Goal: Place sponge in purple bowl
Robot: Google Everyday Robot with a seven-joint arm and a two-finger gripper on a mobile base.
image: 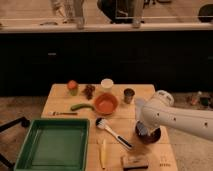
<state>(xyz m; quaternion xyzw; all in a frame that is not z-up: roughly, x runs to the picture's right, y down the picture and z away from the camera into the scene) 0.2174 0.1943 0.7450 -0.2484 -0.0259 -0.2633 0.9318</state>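
The purple bowl [151, 137] sits near the right edge of the wooden table [120, 142], mostly covered by my white arm [175, 120], which reaches in from the right. My gripper [142, 131] hangs just over the bowl's left part. A bluish patch shows at the gripper, and I cannot tell what it is. A brown, block-shaped sponge [134, 161] lies on the table's front edge, below the bowl and apart from the gripper.
An orange bowl [105, 103] stands mid-table, with a white cup [106, 84] and a metal cup [129, 95] behind it. A dish brush [112, 131], a yellow utensil [103, 152], a green vegetable [81, 106] and a green tray [54, 145] lie to the left.
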